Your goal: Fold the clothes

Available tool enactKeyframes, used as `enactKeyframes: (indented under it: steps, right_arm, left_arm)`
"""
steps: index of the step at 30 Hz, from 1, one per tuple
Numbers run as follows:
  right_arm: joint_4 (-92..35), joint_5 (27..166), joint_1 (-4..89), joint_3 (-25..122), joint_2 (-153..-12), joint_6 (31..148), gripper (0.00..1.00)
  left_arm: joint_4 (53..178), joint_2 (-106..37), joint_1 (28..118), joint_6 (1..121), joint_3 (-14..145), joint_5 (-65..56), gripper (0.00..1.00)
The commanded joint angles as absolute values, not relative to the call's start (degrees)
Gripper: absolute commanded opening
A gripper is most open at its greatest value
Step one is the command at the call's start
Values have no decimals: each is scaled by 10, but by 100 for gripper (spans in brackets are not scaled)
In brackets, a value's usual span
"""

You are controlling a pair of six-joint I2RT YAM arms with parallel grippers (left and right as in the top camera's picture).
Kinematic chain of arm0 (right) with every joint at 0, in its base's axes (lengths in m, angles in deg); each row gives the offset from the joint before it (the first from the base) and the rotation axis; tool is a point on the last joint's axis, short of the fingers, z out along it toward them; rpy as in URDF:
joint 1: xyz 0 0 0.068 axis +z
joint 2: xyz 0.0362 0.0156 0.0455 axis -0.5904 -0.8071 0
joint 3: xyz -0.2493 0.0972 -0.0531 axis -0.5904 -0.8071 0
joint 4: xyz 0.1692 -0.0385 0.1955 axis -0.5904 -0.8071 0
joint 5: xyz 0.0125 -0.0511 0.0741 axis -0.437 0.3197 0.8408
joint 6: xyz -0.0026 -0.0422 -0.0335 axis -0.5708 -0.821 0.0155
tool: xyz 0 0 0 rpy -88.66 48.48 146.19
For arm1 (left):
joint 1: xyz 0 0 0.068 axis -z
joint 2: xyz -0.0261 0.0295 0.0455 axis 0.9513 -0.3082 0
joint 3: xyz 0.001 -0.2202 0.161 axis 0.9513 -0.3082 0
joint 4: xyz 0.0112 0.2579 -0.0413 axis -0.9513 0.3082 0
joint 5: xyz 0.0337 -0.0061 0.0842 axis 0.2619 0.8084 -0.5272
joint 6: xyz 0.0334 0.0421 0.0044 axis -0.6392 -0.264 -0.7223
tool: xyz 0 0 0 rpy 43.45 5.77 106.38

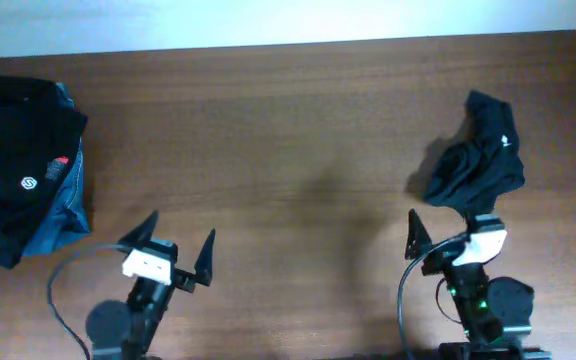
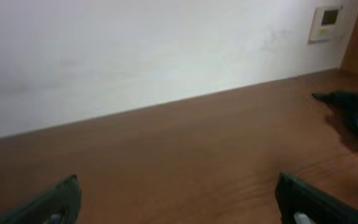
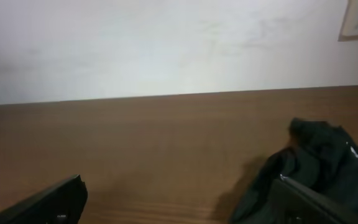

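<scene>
Lying bunched on the table (image 1: 288,120): clothes (image 1: 480,162)

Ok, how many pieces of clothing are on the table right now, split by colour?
Black: 2, the crumpled plain black T-shirt at the right and the black garment with a small white round logo at the left.
Blue: 1, the blue denim piece peeking out from under the logo garment.
Total: 3

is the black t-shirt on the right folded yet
No, the black T-shirt lies crumpled in a heap on the table.
</scene>
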State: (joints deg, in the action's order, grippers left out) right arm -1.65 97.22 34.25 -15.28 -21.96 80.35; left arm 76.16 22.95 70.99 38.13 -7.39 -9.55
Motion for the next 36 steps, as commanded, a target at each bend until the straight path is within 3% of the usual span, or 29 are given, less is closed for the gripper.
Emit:
enactKeyframes:
  steps: [1,7,14,19,26,36]
  right_arm:
    - [-41,967,339,-68,-305,812,99]
    - [-145,967,339,77,-446,812,98]
    - [-415,967,339,384,-672,811,99]
    - [-504,967,339,589,-811,788,99]
    - [-501,944,326,616,-857,765,99]
    - [-470,954,160,618,-939,797,99]
  left_arm:
    - [760,116,713,383,13,-74,99]
    - [803,-91,713,383,166,-19,99]
    - [1106,-383,725,345,501,-12,100]
    - [1254,-507,738,341,711,16,99]
    - [1238,-517,742,356,731,60,99]
    - [1219,-574,823,401,731,-49,99]
